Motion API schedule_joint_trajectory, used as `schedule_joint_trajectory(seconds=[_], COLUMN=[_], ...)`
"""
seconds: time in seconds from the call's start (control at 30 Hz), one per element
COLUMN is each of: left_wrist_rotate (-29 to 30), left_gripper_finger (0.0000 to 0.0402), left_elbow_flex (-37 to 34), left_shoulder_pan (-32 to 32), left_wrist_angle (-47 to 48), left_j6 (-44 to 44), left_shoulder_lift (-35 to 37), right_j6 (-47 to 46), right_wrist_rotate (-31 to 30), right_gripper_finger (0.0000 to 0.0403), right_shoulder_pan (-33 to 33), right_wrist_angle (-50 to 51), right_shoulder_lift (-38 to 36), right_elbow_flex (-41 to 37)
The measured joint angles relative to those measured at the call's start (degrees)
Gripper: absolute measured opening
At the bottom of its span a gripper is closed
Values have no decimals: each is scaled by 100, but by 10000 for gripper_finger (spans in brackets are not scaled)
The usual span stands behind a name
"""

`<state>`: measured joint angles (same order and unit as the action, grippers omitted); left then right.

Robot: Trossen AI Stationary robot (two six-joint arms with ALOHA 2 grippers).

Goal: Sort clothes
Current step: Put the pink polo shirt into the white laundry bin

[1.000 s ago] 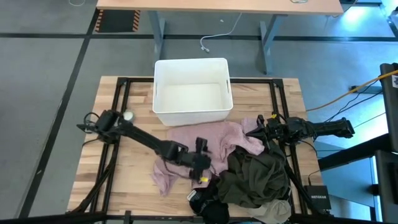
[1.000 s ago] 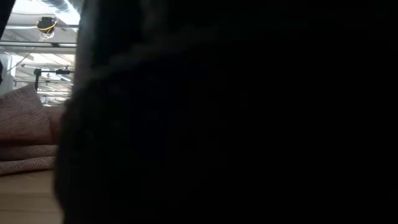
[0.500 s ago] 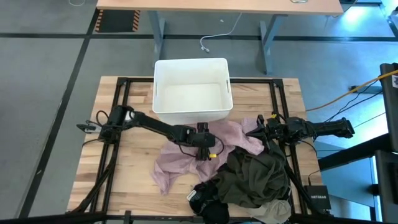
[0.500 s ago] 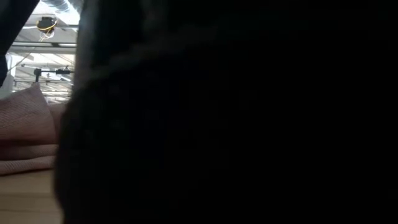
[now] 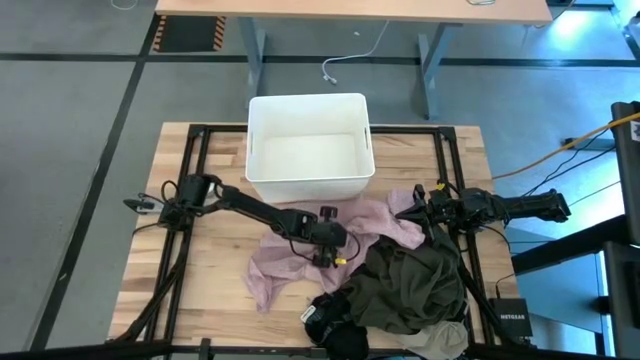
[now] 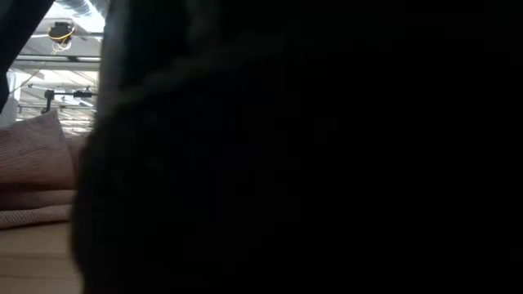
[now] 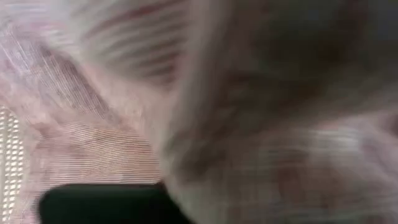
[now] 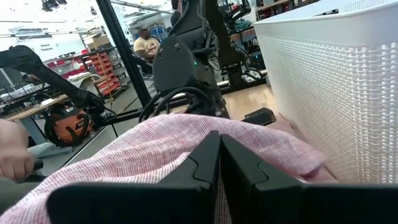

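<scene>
High view: left gripper (image 5: 330,245) sits on the pink garment (image 5: 290,250) at the table (image 5: 215,290) centre; finger state cannot be determined. Right gripper (image 5: 412,212) rests by the right edge, clenched. Olive garment (image 5: 410,290) lies near the front edge.

Low view: dark fabric blocks most of the picture.

Right wrist view: fingers (image 8: 199,165) closed, empty, beside the white bin (image 8: 336,81).

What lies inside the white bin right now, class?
The white bin looks empty: only its bare white floor shows. The pink garment lies on the table beside it, under the left gripper.
</scene>
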<state>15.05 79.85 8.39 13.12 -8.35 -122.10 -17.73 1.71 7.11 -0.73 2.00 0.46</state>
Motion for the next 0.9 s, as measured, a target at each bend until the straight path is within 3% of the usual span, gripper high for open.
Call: schedule_joint_trajectory(seconds=[0.2,0.47,0.9], left_wrist_rotate=[276,315,310], left_gripper_finger=[13,7,4], left_elbow_flex=[180,511,535], left_shoulder_pan=[283,592,421], left_wrist_angle=[136,-8,-1854], left_j6=[-172,-451,-1267], left_shoulder_lift=[231,1097,3045], right_j6=[1,2,-1], right_wrist_rotate=[1,-1,1], right_gripper_finger=[30,30,30], right_shoulder_pan=[1,1,0], right_wrist_angle=[-1,-2,-12], right_shoulder_lift=[-1,0,0], right_elbow_flex=[1,1,0])
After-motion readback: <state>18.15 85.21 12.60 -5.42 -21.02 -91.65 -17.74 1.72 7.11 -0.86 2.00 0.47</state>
